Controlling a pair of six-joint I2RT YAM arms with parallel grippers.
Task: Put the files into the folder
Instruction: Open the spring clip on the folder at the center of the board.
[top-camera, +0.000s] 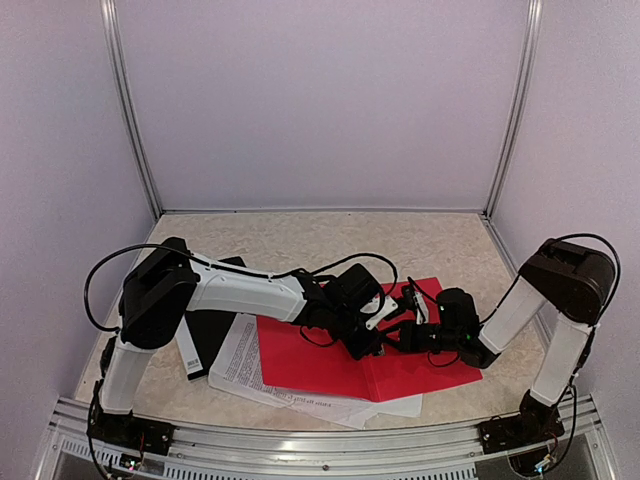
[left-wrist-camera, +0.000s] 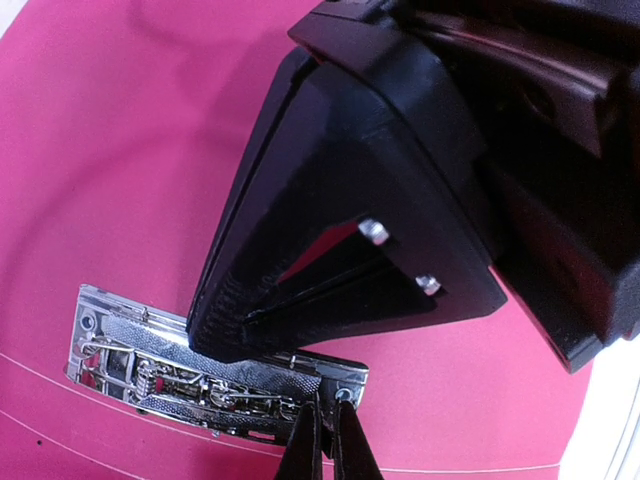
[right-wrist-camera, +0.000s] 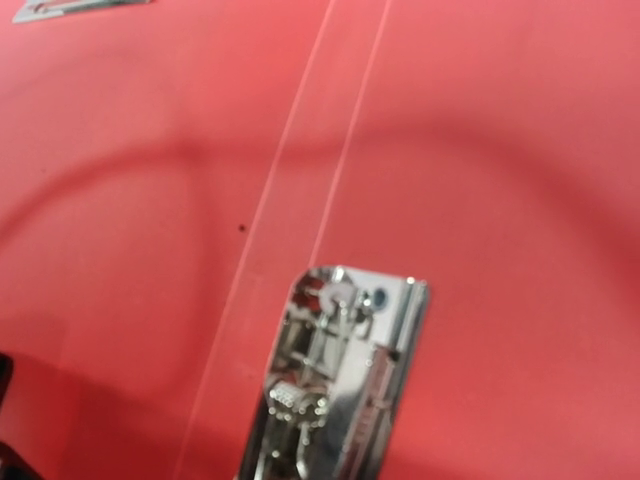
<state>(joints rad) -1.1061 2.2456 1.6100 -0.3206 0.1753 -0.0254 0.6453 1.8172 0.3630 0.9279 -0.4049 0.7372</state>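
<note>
Several white sheets, the files, lie flat on the tabletop. They are pinned beneath an open red folder, with only their left and near margins showing. Thin and limp, the paper looks light, easily creased and likely to slide sheet over sheet. The exposed left margin, clear of the cover, seems the sensible place to pinch it, though the stack would first have to be drawn out from under the folder.

Over the folder's middle, the left end effector is closed, its tips resting on the chrome spring clamp fixed inside the cover. The right end effector, meeting it from the right, is also closed and holds nothing that can be made out. A black flat case sits just left of the papers.

Only the overhead view shows the paper well; red cover fills much of both wrist views. The left wrist view alone shows the contact with the clamp. The right wrist view shows one such clamp close up and a second clamp at its top-left corner, but none of its own fingers.
</note>
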